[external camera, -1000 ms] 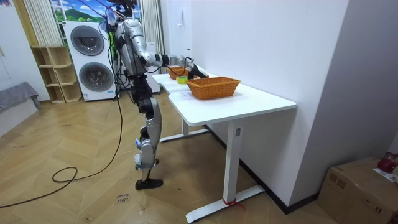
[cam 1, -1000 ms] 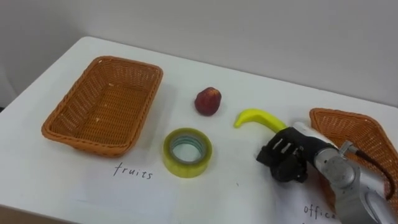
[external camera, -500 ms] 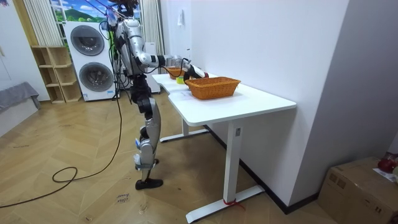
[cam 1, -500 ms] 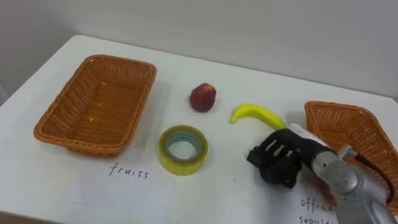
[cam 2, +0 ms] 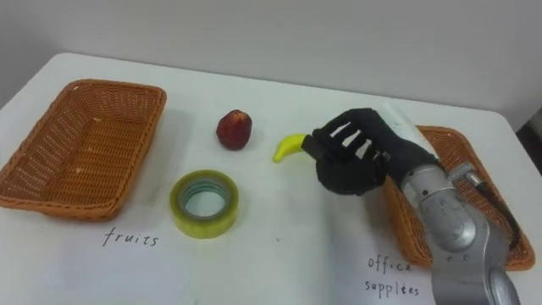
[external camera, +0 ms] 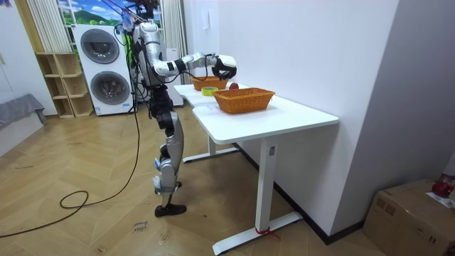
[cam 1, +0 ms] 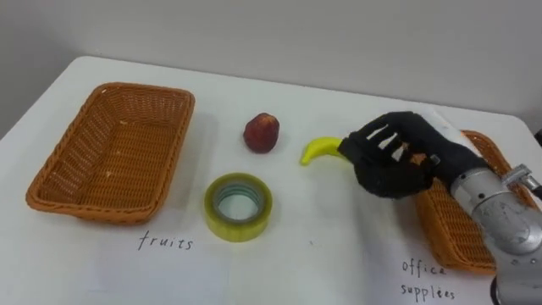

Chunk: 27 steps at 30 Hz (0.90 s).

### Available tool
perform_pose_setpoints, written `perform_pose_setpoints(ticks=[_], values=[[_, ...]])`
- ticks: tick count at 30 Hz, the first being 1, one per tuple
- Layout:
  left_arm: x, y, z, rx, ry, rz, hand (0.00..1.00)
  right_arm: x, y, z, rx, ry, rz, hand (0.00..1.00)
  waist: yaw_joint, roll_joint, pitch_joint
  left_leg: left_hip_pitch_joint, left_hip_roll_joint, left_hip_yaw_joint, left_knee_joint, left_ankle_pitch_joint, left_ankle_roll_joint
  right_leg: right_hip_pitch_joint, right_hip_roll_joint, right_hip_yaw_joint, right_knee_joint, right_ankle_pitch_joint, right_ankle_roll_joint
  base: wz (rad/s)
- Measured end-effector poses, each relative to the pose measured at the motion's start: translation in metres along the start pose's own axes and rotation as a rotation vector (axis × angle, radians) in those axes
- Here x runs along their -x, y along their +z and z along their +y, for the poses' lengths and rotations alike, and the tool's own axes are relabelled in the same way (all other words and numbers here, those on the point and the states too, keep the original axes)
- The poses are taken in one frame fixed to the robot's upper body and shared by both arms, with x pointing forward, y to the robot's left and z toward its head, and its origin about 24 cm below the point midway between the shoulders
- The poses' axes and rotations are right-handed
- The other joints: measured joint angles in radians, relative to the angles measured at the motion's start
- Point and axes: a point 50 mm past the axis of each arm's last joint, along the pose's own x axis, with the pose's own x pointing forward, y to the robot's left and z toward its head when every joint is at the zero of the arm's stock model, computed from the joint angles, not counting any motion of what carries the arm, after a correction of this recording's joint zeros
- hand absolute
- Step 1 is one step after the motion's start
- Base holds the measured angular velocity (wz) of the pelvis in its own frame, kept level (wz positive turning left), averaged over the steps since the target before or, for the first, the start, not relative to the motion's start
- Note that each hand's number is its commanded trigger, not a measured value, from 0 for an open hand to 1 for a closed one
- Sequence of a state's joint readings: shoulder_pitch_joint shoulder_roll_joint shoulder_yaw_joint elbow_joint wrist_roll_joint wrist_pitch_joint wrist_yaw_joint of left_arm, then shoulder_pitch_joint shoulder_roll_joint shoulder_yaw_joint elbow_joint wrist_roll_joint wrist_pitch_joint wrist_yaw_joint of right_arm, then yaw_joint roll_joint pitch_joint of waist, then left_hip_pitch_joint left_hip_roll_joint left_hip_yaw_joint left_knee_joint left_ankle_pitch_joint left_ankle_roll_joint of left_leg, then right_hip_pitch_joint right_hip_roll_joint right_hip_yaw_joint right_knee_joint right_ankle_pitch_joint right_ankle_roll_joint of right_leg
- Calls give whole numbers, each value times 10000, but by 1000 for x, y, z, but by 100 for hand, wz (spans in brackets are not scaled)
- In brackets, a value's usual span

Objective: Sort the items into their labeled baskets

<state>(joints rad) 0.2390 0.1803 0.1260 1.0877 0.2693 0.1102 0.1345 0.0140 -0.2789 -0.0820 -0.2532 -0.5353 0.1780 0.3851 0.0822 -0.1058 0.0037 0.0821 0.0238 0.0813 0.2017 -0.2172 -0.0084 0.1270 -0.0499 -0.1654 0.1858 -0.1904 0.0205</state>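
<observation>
Tape roll (cam 1: 238, 206) lies on the white table (cam 1: 339, 254), nearest the front edge. Right hand (cam 1: 394, 158) hovers raised over the banana's far end, fingers loosely bent, slightly apart, holding nothing. Banana (cam 1: 318, 150) lies on the table beside the apple (cam 1: 262, 133). Fruit basket (cam 1: 63, 161) sits left and office basket (cam 1: 445, 229) right, neither holding anything.

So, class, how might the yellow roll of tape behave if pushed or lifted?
Lying flat on the white table, the yellow roll of tape would probably slide, not roll. Hollow centre: likely light. Thick ring: probably stiff when gripped.
</observation>
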Motion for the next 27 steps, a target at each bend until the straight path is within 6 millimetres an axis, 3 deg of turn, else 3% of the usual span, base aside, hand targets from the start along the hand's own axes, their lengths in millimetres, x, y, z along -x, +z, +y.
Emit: perform_pose_setpoints(ticks=[7,15,27], values=[[0,-8,-4,241,-545,335,0,2,-1,-10,-223,-728,-91,100,-49,-128,-31,-78,2,-5,27,0,0,-84,0,-16,4,1,1,0],[0,-12,-1,795,-501,524,0,9,-4,-33,-371,-2638,-100,100,-81,-137,-35,-66,1,10,17,1,1,-105,-1,-7,3,1,2,0],[0,-16,0,923,-441,614,0,10,-8,-39,-1069,-3895,-394,100,-442,-128,-14,-41,2,-7,-40,0,0,-70,-2,-16,4,0,2,0]])
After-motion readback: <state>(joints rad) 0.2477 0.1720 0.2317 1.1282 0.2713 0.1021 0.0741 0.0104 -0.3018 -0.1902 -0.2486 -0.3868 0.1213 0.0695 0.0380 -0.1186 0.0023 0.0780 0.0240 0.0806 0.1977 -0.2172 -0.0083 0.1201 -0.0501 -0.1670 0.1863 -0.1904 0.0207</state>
